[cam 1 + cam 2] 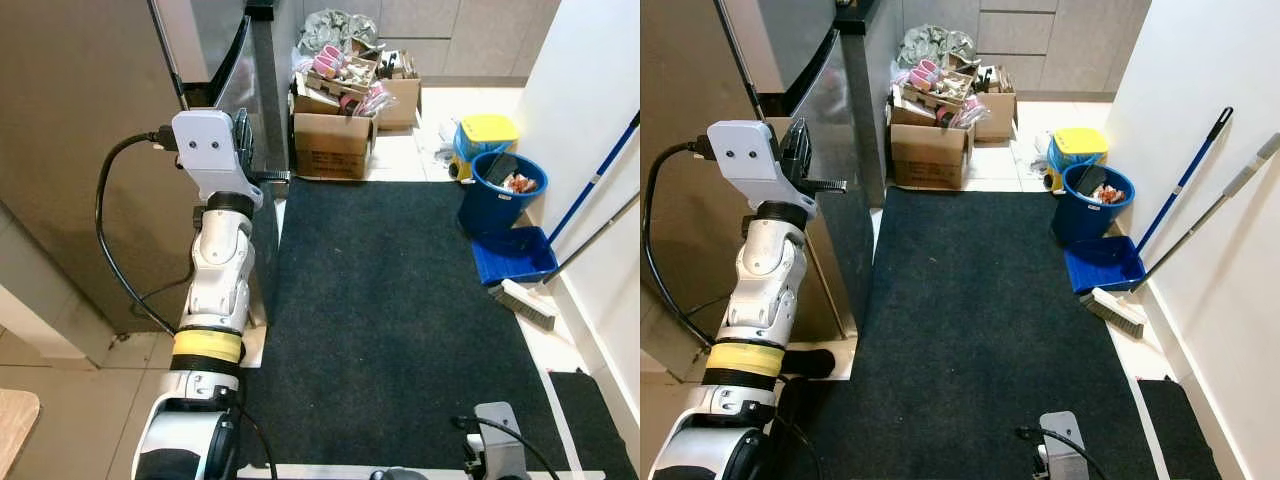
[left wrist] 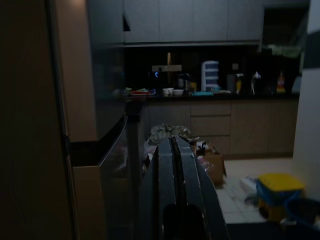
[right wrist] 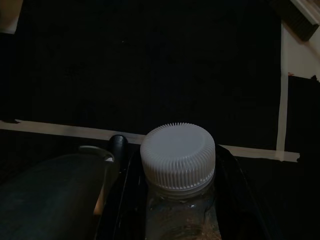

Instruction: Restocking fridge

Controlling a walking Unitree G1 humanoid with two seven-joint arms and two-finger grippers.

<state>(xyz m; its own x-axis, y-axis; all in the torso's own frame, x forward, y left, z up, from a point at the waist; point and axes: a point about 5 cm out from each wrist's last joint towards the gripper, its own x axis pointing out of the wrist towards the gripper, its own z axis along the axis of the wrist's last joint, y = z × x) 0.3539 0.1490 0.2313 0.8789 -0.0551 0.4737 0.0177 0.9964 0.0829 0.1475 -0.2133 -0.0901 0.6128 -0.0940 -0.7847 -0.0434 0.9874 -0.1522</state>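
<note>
Your right hand [image 3: 175, 200] pinches a clear bottle [image 3: 180, 220] below its ribbed white cap [image 3: 178, 155]; likely light, slippery. Left hand [image 2: 172, 190], fingers pressed together, is raised near the fridge door [image 1: 235, 90].

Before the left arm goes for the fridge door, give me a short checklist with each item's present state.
1. Right gripper has the bottle: ok, fingers grip it below the white cap.
2. Left gripper free to pull: ok, fingers closed together, nothing in them.
3. Left gripper at the fridge door edge: ok, raised beside it; contact cannot tell.
4. Fridge door open: not ok, appears closed.
5. Dark mat in front free of obstacles: ok; boxes and blue bucket stand beyond its edges.
</note>
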